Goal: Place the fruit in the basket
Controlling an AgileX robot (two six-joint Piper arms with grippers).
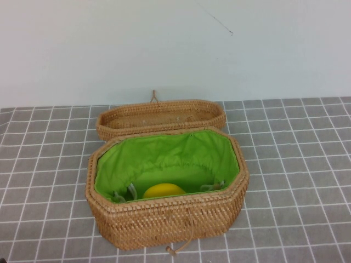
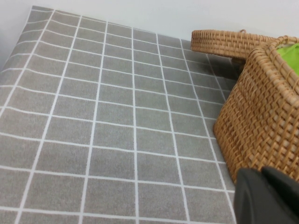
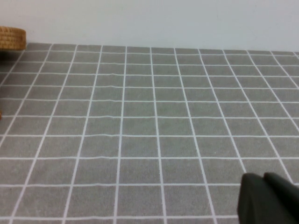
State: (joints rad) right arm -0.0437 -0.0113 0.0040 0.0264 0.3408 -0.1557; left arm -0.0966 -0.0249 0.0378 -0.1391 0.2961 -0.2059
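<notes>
We see the fruit [image 1: 164, 190] already low-centre inside the basket [image 1: 164, 216]. Left gripper [image 2: 268, 196] sits beside the basket wall, right gripper [image 3: 271, 198] well apart; can't tell either's state.

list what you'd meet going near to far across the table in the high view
basket front wall → fruit inside it → lid behind it → wall. Neither arm shows there; the left gripper and right gripper appear only in the wrist views.

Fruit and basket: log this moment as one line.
fruit: inside basket | lid: behind basket | left gripper: beside basket | right gripper: over bare tablecloth
</notes>
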